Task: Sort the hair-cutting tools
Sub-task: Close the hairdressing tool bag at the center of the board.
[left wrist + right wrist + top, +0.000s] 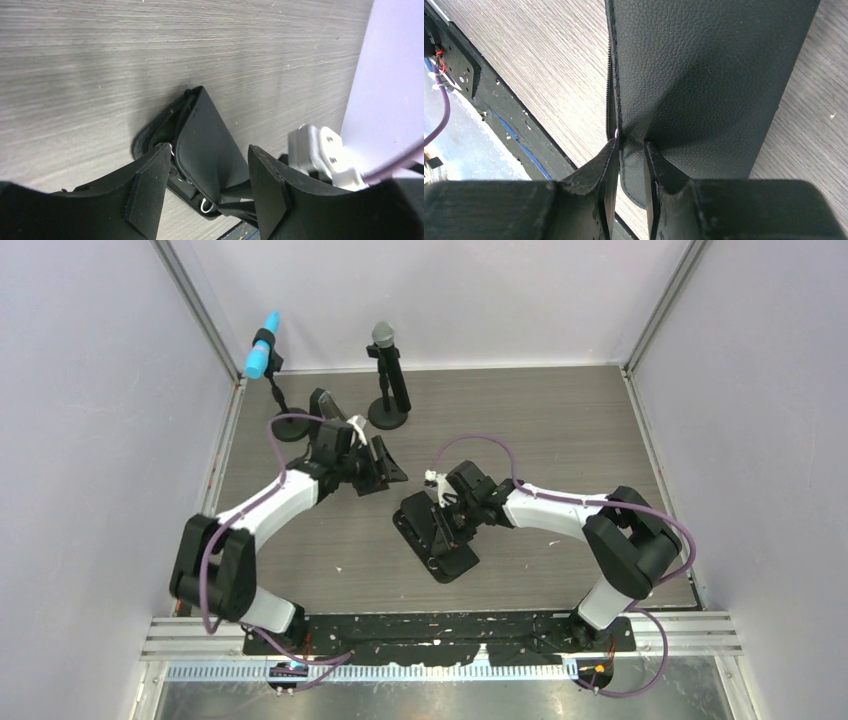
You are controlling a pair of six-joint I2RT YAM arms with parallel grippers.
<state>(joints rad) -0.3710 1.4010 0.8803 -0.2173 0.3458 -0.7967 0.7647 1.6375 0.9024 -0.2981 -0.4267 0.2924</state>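
- Grey wood-grain table (560, 420) carries everything; two microphones (385, 370) stand towards its far edge, and none of the hair-cutting tools lies loose on any bare part of it that the three views show
- Black zippered pouch (450, 558) lies near the middle of the table, in front of the right arm, with its mouth partly open and one flap (205, 145) lifted off the body; the tools are judged to be inside it, hidden
- Left gripper (207, 160) hangs just beside the pouch on its far-left side, jaws spread wide and holding nothing; the raised flap shows through the gap between its fingers, apparently beyond them and not touching
- Right gripper (630, 145) is part open at the edge of the pouch's flap beside the zipper, the leather showing through the narrow gap between its fingers
- Silver loops (165, 146), tiny, glint at the pouch mouth in the left wrist view; whether they are scissor handles or zipper pulls cannot be told
- Step in hand, as a judgement: opening the pouch to reach the tools, with the sorting itself not begun
- Next move calls for the right gripper to hold the flap up and steady while the left goes into the mouth with open jaws lined up on a single tool, shutting on that and not on the lining
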